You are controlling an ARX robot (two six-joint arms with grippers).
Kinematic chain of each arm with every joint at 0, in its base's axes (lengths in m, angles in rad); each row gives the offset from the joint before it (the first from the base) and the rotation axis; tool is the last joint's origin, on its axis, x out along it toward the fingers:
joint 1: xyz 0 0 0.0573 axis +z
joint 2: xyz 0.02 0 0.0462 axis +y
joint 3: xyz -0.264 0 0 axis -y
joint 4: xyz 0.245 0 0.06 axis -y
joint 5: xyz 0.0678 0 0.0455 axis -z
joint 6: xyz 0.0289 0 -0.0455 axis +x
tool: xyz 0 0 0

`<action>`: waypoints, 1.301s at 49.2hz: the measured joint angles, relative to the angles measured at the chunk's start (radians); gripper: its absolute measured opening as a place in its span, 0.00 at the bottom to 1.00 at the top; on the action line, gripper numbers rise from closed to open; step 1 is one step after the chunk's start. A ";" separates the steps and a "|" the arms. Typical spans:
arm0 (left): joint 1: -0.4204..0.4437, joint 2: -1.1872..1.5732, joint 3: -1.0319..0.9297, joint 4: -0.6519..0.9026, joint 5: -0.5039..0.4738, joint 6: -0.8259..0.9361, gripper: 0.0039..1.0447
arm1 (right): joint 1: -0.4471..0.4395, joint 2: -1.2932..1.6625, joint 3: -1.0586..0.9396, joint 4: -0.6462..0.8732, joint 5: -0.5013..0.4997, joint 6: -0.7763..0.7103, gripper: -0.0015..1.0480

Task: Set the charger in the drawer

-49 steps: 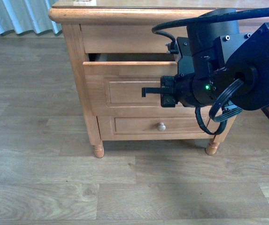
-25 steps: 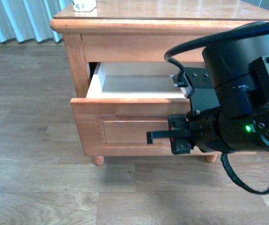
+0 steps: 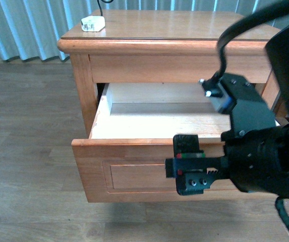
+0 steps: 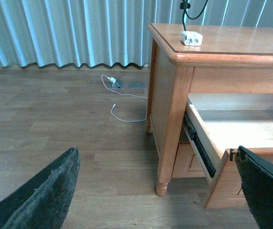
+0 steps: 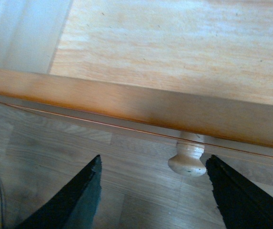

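The charger [image 3: 92, 23] is a small white block on the near left corner of the nightstand top, also in the left wrist view [image 4: 191, 38], with a black cable rising behind it. The drawer [image 3: 129, 176] stands pulled far out, its pale wood inside bare [image 4: 200, 148]. My right gripper [image 3: 187, 166] hangs open in front of the drawer's front panel. In the right wrist view the round knob [image 5: 187, 160] sits between the spread fingers of that gripper [image 5: 153, 164], nearer one finger and touching neither. My left gripper [image 4: 156, 151] is open over the floor, left of the nightstand.
The nightstand [image 3: 159, 48] has a glossy top and turned legs [image 4: 162, 183]. A pale blue curtain [image 4: 55, 33] hangs behind. A white cable with a small adapter [image 4: 115, 83] lies on the wooden floor near the curtain.
The drawer has slid from barely open to far out, with my right gripper moving back toward me in front of it. The nightstand top and charger have come into the front view.
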 joint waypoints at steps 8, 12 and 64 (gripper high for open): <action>0.000 0.000 0.000 0.000 0.000 0.000 0.95 | -0.071 -0.184 -0.024 -0.083 -0.048 -0.008 0.94; 0.000 0.000 0.000 0.000 0.000 0.000 0.95 | -0.113 -0.274 -0.031 -0.129 -0.088 -0.030 0.92; 0.000 0.000 0.000 0.000 0.000 0.000 0.95 | -0.712 -1.166 -0.237 -0.509 -0.479 -0.253 0.92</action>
